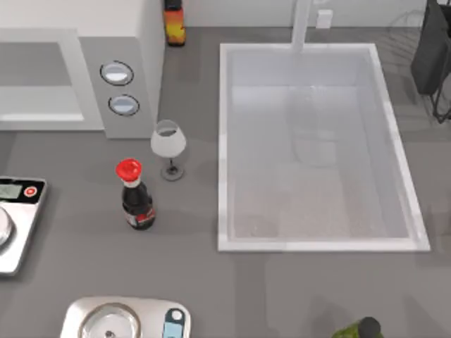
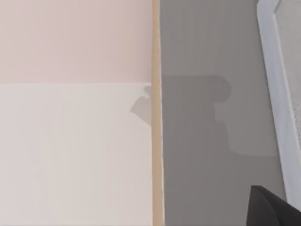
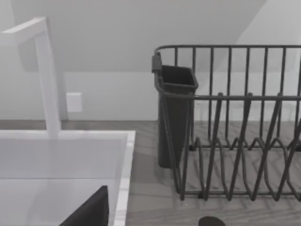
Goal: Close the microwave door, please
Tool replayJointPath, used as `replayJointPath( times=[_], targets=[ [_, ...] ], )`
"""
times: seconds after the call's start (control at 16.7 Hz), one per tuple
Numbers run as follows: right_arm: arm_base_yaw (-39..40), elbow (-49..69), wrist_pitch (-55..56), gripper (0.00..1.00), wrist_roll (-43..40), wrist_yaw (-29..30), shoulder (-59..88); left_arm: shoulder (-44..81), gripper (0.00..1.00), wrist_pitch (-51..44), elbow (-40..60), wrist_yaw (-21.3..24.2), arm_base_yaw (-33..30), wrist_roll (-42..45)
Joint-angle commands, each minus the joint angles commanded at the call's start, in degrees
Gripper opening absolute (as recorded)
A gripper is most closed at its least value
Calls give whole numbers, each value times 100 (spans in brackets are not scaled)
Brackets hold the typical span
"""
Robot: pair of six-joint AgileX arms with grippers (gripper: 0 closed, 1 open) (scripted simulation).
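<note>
The microwave's open cavity sits at the table's (image 1: 183,282) far left, next to the dial strip (image 1: 120,88). I cannot tell how my pincers stand.

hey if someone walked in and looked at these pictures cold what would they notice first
Probably the big white rectangular sink basin filling the right half of the grey table, with a white faucet at its far edge. Next, the white microwave at the far left, its white-framed open cavity beside a grey strip with two round dials. In front stand a red-capped dark sauce bottle and a clear wine glass.
</note>
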Motion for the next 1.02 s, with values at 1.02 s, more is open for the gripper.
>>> replayJointPath(
  times=[1.02],
  targets=[
    [0,0,0,100,0,0,0,195,0,2245,-1755,-176,-158,-203]
  ],
)
